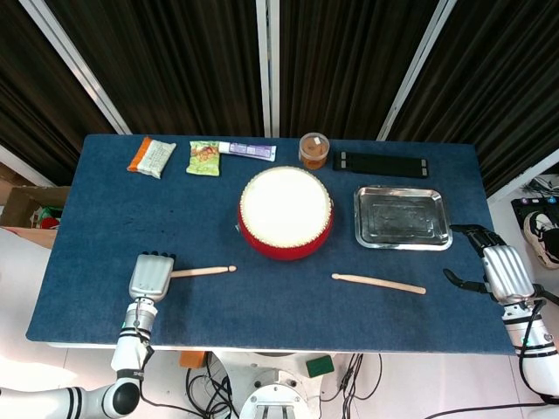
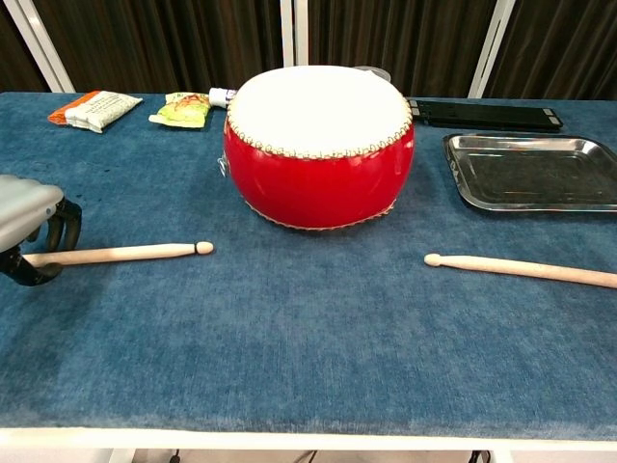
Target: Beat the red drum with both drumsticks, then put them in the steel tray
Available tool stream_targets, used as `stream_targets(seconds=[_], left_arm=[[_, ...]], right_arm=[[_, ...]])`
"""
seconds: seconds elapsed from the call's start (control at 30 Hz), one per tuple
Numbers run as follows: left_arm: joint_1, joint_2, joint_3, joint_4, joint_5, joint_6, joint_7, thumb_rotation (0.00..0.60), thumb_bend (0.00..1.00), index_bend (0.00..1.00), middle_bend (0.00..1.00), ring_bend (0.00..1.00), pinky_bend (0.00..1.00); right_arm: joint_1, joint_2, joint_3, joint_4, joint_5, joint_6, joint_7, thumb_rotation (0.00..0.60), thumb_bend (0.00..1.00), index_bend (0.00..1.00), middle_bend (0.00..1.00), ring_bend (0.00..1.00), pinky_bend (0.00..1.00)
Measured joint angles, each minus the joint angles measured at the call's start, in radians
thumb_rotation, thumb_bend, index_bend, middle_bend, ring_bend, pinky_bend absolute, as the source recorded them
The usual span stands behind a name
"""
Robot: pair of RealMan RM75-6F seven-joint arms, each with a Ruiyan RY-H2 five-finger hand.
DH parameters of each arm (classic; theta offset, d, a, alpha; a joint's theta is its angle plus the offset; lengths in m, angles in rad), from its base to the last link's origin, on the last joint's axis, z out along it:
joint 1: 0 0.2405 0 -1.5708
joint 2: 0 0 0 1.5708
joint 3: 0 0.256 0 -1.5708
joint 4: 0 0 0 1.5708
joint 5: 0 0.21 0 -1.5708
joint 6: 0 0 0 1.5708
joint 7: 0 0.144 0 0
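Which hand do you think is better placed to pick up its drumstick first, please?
Probably the left hand: its fingers curl around the left drumstick. The right hand is clear of the right drumstick.
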Motion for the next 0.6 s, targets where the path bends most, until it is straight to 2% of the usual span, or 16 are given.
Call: stream_targets(seconds=[0.4,0.6], left_arm=[[-0.007,0.008,0.016,0.013,-0.004,-0.013,-0.027,0.600,0.39,0.52,0.53,0.48,0.50],[-0.006,0.021,0.027,0.031,0.033,-0.026,-0.088,0.600,0.48,0.59,0.60,0.56,0.71]], right_arm=[[-0.004,-0.003,-0.002,-0.001,0.001,-0.003,-0.001,0.600,0.20,0.23,0.27,0.17,0.28],[-0.012,0.001,-0.008,-0.015,0.008,-0.008,-0.012,0.600,0.20,0.23,0.27,0.17,0.28]])
